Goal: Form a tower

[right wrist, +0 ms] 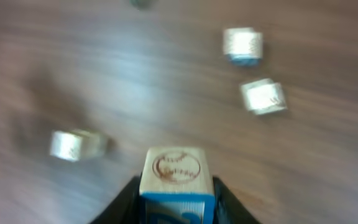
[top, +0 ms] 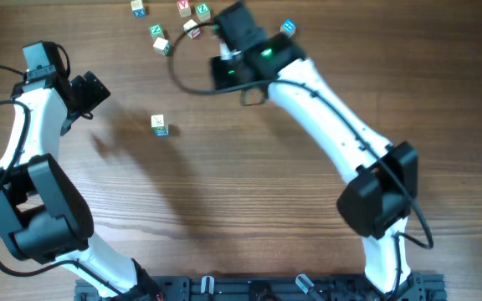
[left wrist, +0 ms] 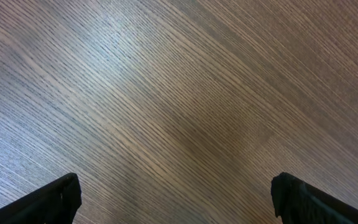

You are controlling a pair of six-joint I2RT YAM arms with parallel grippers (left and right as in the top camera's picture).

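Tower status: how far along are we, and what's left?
Done: a short tower stands alone mid-table; its cube count isn't clear from overhead. In hand: the right gripper is shut on one blue-faced cube near the far edge, not yet carried over. The left gripper is open above bare table. Left: place this cube, then the loose cubes at the far edge.

Left arm [top: 25, 125] reaching forward, jaws spread wide, right arm [top: 325, 117] extended forward, jaws clamped.
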